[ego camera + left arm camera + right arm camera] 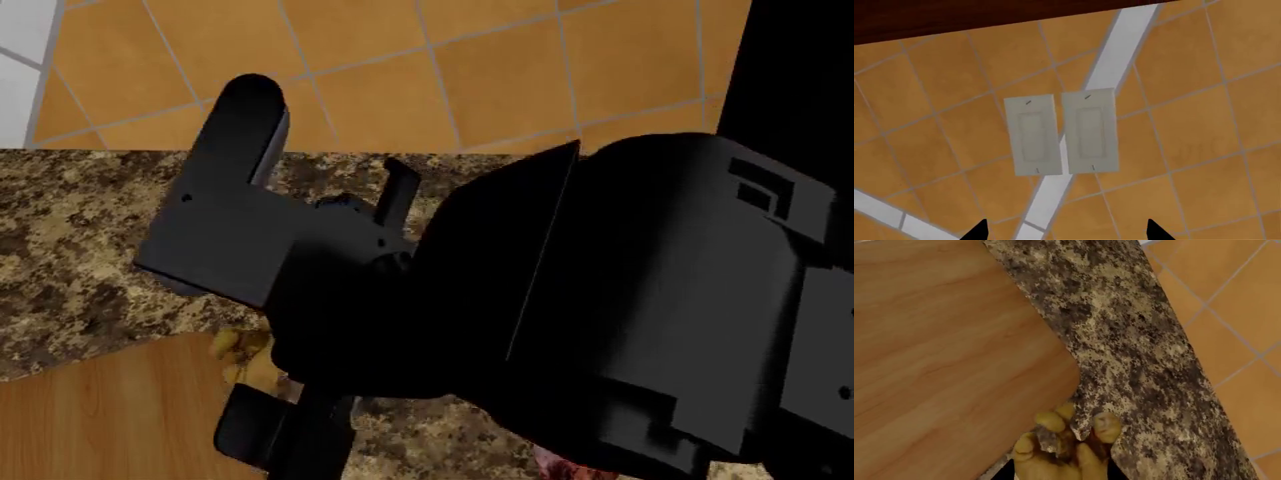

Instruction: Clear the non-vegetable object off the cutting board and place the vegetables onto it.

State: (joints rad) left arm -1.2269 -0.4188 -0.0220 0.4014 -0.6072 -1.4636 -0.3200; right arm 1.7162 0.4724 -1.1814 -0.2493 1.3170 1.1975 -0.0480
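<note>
The right gripper [1061, 472] is pinching the ginger root [1064, 445] above the cutting board's [954, 355] corner; its long axis is unclear. The left gripper [1066, 231] is showing 2 spread fingertips, holding nothing.

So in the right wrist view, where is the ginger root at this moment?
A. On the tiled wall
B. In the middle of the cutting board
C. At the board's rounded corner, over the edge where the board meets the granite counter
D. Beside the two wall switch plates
C: the ginger root shows just past the rounded corner of the cutting board, over the line where it meets the speckled granite counter, close to the camera.
</note>
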